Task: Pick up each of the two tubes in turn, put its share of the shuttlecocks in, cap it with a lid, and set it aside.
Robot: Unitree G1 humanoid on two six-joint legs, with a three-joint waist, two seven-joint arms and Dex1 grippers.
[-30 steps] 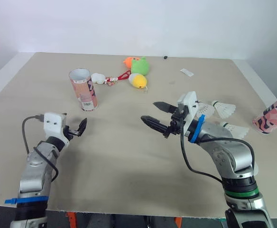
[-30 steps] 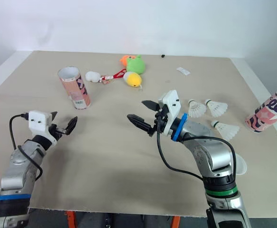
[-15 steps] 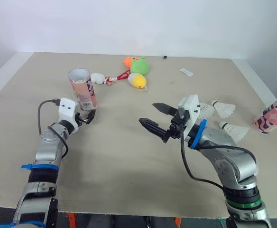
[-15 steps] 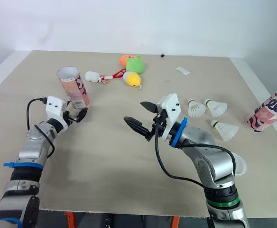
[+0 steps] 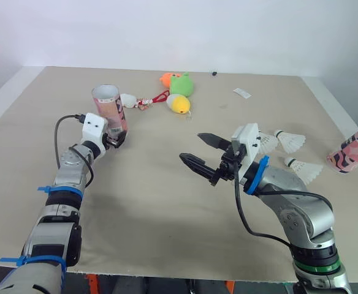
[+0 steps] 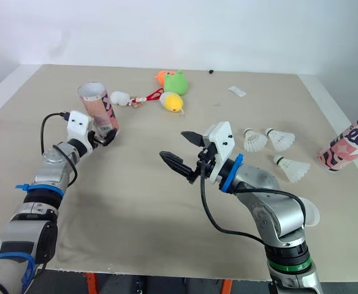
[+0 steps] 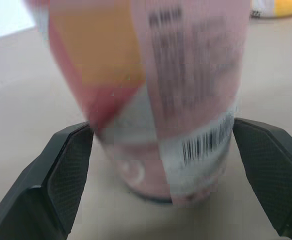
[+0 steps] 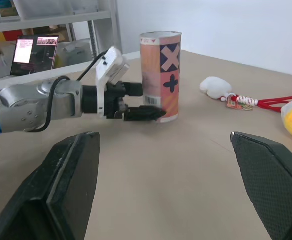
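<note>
Left gripper (image 7: 161,127) is open wide, its fingers (image 7: 68,170) straddling the base of the tube (image 5: 108,109). One finger lies against the tube wall and the other just beside it; a firm clamp cannot be confirmed. The tube stands mouth up on the table (image 5: 154,208) at the far left, near the toys (image 5: 179,92). Right gripper (image 5: 191,147) hangs over the table centre, fingers spread wide, holding nothing. Three shuttlecocks (image 5: 289,141) lie to its right. The second tube (image 5: 354,153) sits at the right edge, partly out of frame.

Step in hand, as judged: grasp and lift the first tube.

1. Centre the tube between the fingers before closing. A one-sided push would likely slide or tip it.
2. Close evenly until both fingers bear on the wall. The wall looks like thin card, so stop at firm contact to avoid crushing it.
3. The grip is low on the tube, so the free upper part may lever over. Lift straight up, slowly, with the mouth kept upward.
4. Carry the tube toward the table centre, within reach of the right gripper, which is the nearer one to the shuttlecocks.
5. Hold the mouth clear and steady for loading.
</note>
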